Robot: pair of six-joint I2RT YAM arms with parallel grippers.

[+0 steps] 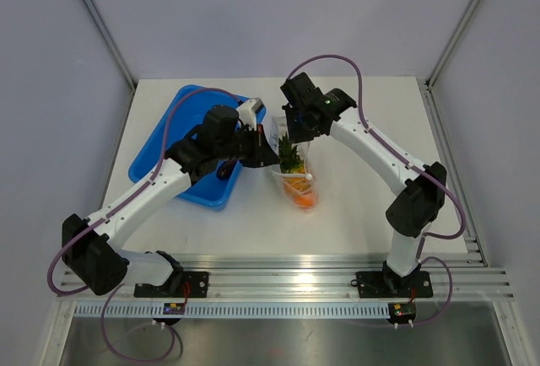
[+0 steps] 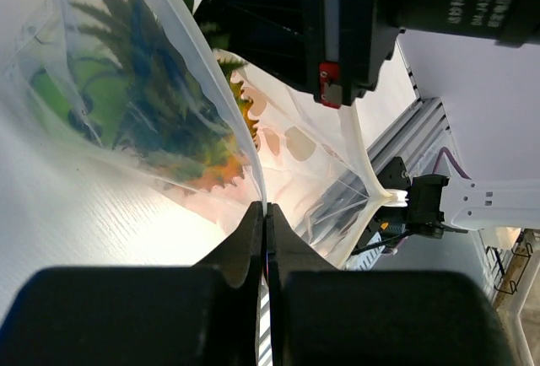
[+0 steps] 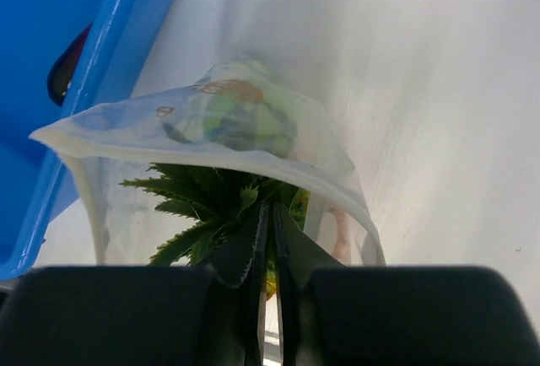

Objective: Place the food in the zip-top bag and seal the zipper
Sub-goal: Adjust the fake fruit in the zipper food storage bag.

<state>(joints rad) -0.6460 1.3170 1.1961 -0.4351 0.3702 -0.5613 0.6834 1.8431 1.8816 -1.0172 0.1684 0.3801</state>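
The clear dotted zip-top bag point(image 1: 297, 182) stands on the table with its mouth open upward. My left gripper point(image 1: 268, 152) point(image 2: 266, 211) is shut on the bag's mouth edge, where the zipper point(image 3: 194, 148) runs. The pineapple point(image 1: 291, 158) point(image 2: 221, 164) sits in the mouth, its green leaves point(image 3: 211, 193) sticking up. My right gripper point(image 1: 297, 134) point(image 3: 271, 214) is shut on those leaves. A green ball point(image 3: 245, 121) and an orange ball point(image 1: 302, 199) show through the plastic lower in the bag. The dark eggplant point(image 3: 66, 67) lies in the blue tray.
The blue tray point(image 1: 169, 142) stands left of the bag, under my left arm. An aluminium rail point(image 1: 287, 269) runs along the near table edge. Grey walls close in the back and sides.
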